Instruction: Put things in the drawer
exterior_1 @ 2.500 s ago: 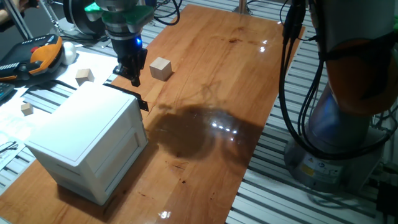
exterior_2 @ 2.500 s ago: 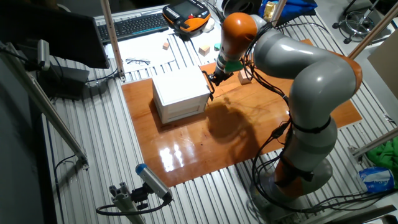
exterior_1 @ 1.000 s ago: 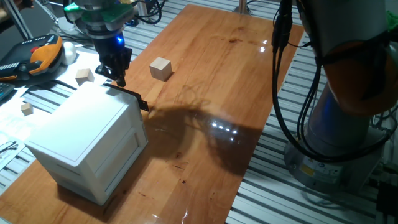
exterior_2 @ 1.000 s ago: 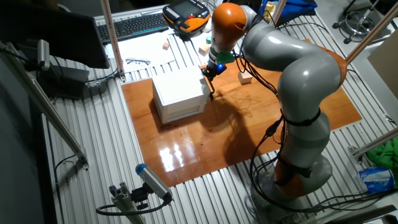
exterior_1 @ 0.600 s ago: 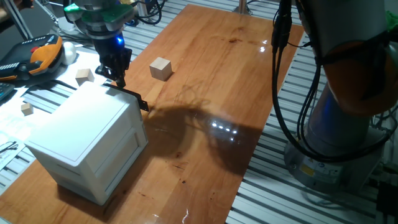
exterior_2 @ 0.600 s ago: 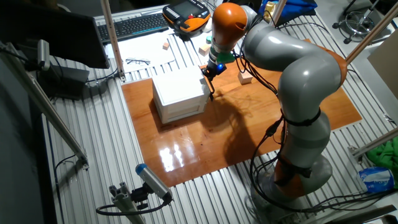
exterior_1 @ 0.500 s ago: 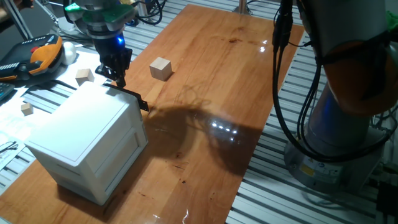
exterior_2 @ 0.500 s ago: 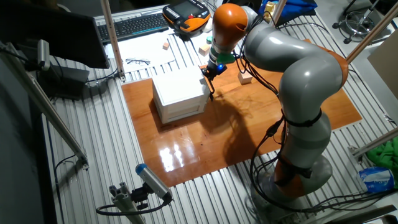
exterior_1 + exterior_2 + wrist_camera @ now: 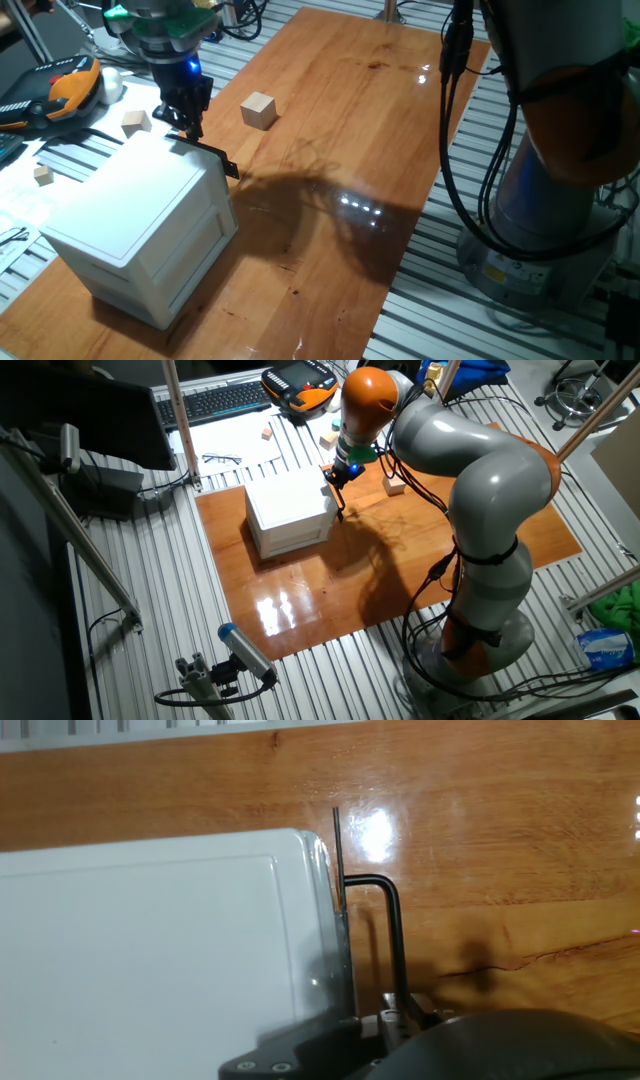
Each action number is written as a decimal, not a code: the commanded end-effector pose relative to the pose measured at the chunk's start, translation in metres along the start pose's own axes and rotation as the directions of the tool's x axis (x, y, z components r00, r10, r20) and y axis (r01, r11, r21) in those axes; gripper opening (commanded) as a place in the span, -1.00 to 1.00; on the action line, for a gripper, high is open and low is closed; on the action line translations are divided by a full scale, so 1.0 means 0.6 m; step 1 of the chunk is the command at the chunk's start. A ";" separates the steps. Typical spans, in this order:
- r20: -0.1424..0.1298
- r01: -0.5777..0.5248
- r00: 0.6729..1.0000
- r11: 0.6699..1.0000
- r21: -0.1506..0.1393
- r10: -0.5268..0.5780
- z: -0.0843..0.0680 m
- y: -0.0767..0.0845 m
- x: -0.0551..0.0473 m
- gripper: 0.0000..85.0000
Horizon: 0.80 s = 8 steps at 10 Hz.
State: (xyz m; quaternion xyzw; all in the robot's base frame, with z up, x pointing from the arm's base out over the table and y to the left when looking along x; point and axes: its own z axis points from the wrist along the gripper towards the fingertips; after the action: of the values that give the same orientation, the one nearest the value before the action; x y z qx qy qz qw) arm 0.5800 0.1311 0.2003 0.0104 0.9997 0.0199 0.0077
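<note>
Both fixed views show the room as a workbench of ribbed aluminium rails (image 9: pixel 150 575) with a glossy wooden board (image 9: pixel 330 150) laid on top, ceiling lights glaring off the varnish. Next biggest is the grey and orange arm (image 9: pixel 480 490), bent over the board. Then the white cabinet (image 9: pixel 140 235) sits directly below and just in front of the gripper (image 9: pixel 185 120); its drawer (image 9: pixel 205 225) looks pushed in. The fingers hang right at the cabinet's top corner by the thin black handle (image 9: pixel 385 915), and I can't tell how wide they're set or whether they actually pinch it. Off the board, behind the hand, there's a keyboard (image 9: pixel 215 400) and an orange-black pendant (image 9: pixel 60 90). Smallest: one wooden cube (image 9: pixel 258 109) on the board just beside the hand, another two cubes (image 9: pixel 136 122) on the rails.
</note>
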 end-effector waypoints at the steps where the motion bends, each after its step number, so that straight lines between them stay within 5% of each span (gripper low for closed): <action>1: -0.002 0.001 1.000 1.000 0.003 -0.001 -0.001 0.002 0.000 -0.60; 4: -0.008 0.007 1.000 1.000 0.006 -0.007 -0.004 0.002 0.000 -0.60; 5: -0.011 0.031 0.999 0.999 0.029 -0.030 -0.002 0.001 -0.008 -0.60; 8: -0.008 0.035 0.999 0.999 0.016 -0.035 -0.002 -0.001 -0.013 -0.60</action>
State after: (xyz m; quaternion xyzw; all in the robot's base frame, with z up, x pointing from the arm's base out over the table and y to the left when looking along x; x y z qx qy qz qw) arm 0.5877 0.1299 0.2021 -0.0067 0.9999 0.0120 0.0040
